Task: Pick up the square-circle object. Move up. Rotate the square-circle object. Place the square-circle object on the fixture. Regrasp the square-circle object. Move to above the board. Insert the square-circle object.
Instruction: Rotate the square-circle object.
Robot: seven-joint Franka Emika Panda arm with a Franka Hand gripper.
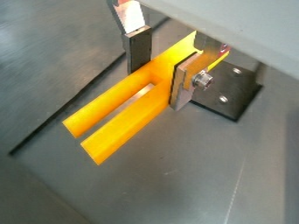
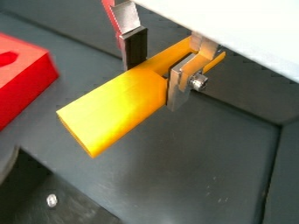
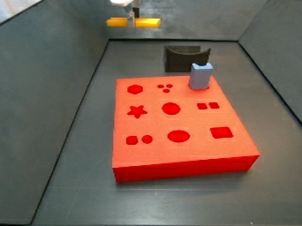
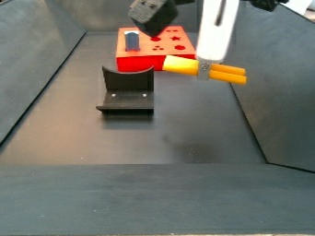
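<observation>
My gripper is shut on the square-circle object, a slim yellow bar with an orange side, and holds it level above the dark floor. Both wrist views show the bar clamped near its middle, with its ends sticking out past the fingers on both sides. In a side view the bar hangs to the right of the black fixture, with the gripper above it. The red board with its shape cutouts lies on the floor, apart from the bar.
A pale blue-grey block stands on the board's edge next to the fixture. Grey sloped walls enclose the floor on both sides. A corner of the board shows in a wrist view.
</observation>
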